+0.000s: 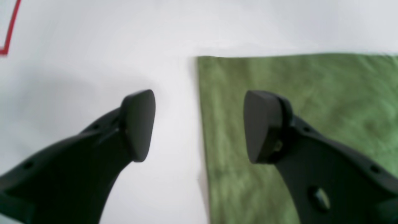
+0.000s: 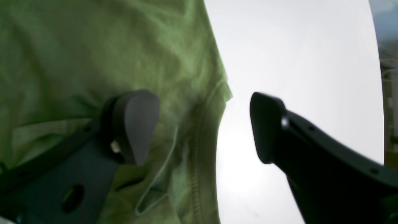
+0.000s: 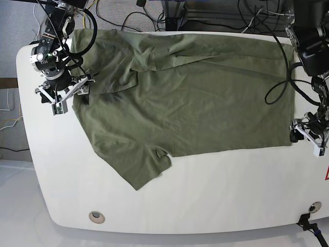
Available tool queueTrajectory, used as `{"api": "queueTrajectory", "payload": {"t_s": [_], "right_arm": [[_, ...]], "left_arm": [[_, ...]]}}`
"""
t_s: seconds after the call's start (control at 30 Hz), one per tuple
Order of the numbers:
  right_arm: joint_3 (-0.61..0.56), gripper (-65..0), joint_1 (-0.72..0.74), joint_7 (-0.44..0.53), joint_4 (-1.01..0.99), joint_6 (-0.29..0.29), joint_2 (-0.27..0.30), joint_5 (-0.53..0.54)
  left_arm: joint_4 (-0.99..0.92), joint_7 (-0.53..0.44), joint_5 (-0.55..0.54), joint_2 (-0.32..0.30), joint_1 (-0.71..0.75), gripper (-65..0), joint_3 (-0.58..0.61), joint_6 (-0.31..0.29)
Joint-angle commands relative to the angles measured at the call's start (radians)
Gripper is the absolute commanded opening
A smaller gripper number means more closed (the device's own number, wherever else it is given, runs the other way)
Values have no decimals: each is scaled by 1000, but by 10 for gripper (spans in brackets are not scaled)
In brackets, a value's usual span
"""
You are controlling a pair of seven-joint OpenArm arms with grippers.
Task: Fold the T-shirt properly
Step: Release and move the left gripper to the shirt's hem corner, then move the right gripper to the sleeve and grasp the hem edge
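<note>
The olive-green T-shirt (image 3: 195, 98) lies spread across the white table (image 3: 216, 195), with one sleeve (image 3: 146, 172) pointing to the front. My left gripper (image 3: 307, 135) is open at the shirt's front right corner. In the left wrist view it (image 1: 199, 127) straddles the straight side edge of the T-shirt (image 1: 298, 102), one finger over cloth, one over bare table. My right gripper (image 3: 64, 100) is open at the shirt's left end. In the right wrist view it (image 2: 202, 127) straddles a stitched edge of the T-shirt (image 2: 93, 56). Neither gripper holds anything.
Cables (image 3: 216, 20) run along the back edge of the table. A red marking (image 1: 9, 31) is on the table by the left gripper, also seen in the base view (image 3: 327, 175). A round grommet (image 3: 95, 216) sits near the front left edge.
</note>
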Motion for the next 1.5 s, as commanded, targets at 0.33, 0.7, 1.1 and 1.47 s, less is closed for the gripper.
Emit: {"api": "queueTrajectory", "payload": {"t_s": [0.33, 0.7, 1.1, 1.47], "right_arm": [[4, -177, 6, 22, 16, 1, 13, 12], [6, -179, 33, 22, 12, 1, 13, 12], [1, -177, 477, 25, -472, 1, 16, 10], [-111, -177, 815, 214, -1039, -6, 71, 9]], "left_arm": [[-438, -235, 50, 6, -233, -227, 100, -3], [-456, -247, 51, 33, -224, -335, 100, -3], [-455, -250, 51, 34, -224, -650, 100, -3], [-455, -249, 51, 34, -224, -650, 100, -3]]}}
